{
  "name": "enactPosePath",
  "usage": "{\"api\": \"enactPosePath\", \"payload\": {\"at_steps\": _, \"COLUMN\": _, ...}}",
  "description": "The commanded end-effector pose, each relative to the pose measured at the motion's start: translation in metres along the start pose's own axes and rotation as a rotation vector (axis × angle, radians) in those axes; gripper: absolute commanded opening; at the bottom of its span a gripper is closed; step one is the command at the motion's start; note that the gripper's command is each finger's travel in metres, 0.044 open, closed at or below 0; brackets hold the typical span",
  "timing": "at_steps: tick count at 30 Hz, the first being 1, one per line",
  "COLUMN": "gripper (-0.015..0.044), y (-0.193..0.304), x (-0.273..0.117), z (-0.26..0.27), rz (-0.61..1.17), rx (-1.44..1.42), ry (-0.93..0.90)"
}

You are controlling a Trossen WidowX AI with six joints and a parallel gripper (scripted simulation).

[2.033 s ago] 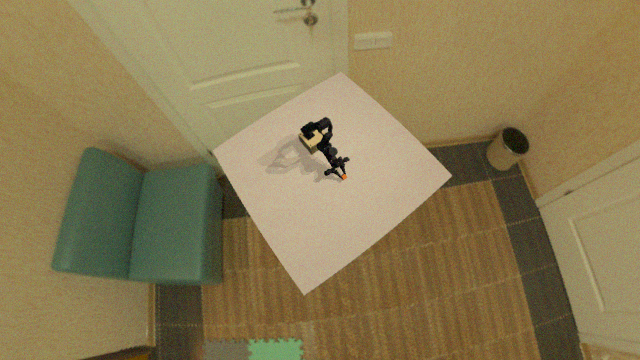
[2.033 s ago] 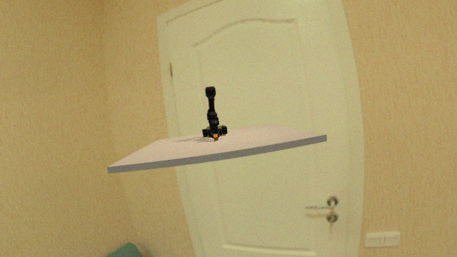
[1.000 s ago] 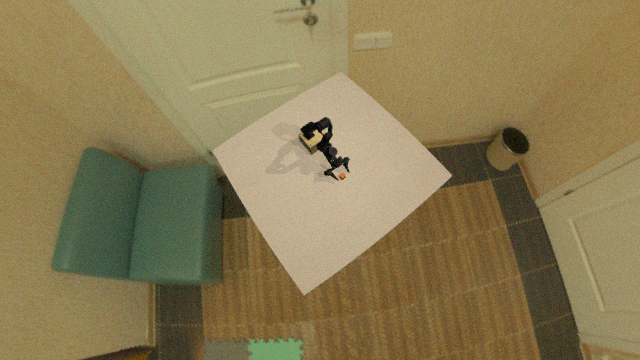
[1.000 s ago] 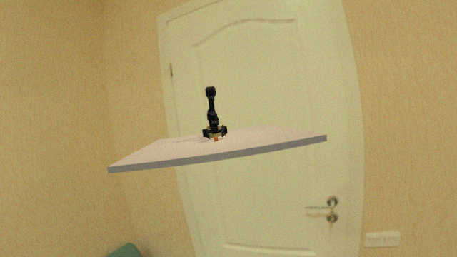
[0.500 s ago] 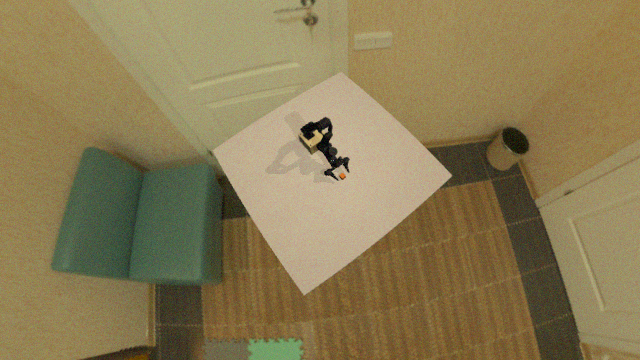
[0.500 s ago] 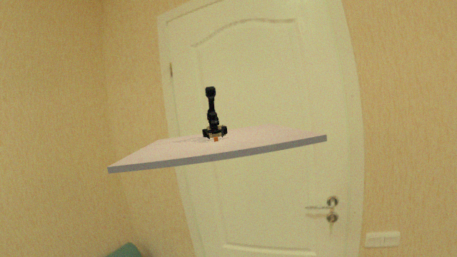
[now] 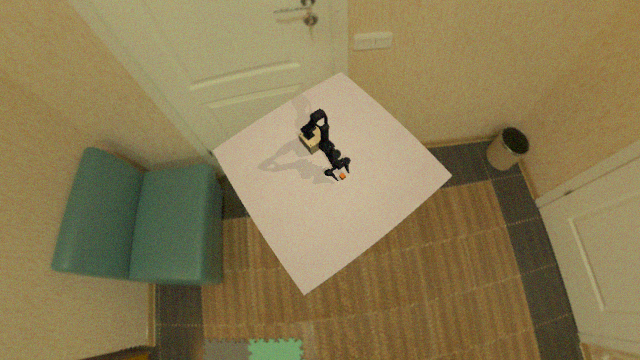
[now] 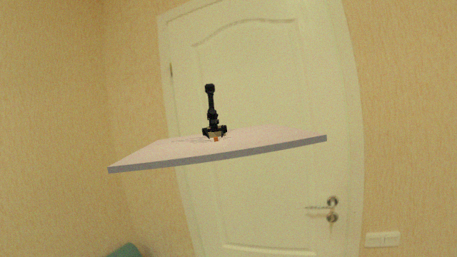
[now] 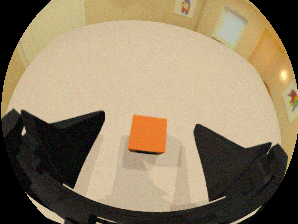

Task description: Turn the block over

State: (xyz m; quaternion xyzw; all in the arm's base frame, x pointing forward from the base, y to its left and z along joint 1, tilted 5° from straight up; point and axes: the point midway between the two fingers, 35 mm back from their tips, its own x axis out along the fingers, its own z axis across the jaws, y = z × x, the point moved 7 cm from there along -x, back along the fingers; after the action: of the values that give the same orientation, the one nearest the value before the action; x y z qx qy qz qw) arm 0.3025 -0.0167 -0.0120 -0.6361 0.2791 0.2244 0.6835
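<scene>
Your gripper has fingers wide apart, w/ nothing held; block is on table between them. If you close off-centre, one finger may push it askew.

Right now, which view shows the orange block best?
Wrist: the orange block is largest there, its top and a sliver of dark side visible. Top and exterior show only a small orange patch near the hand.

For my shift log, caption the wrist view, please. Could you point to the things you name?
Open gripper (image 7: 339,176) (image 8: 215,137) (image 9: 150,121) with the orange block (image 7: 342,176) (image 8: 216,139) (image 9: 148,133) between its black fingers, touching neither.
</scene>
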Motion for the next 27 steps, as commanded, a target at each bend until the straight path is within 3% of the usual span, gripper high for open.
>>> {"api": "enactPosePath", "payload": {"at_steps": 1, "gripper": 0.044, "y": -0.056, "x": -0.04, "z": 0.0, "rz": 0.19, "rx": -0.001, "ry": -0.013}}
{"api": "enactPosePath", "payload": {"at_steps": 6, "gripper": 0.044, "y": -0.054, "x": -0.053, "z": 0.0, "rz": 0.285, "rx": 0.001, "ry": -0.011}}
{"api": "enactPosePath", "payload": {"at_steps": 27, "gripper": 0.044, "y": -0.061, "x": -0.048, "z": 0.0, "rz": 0.34, "rx": 0.0, "ry": -0.01}}
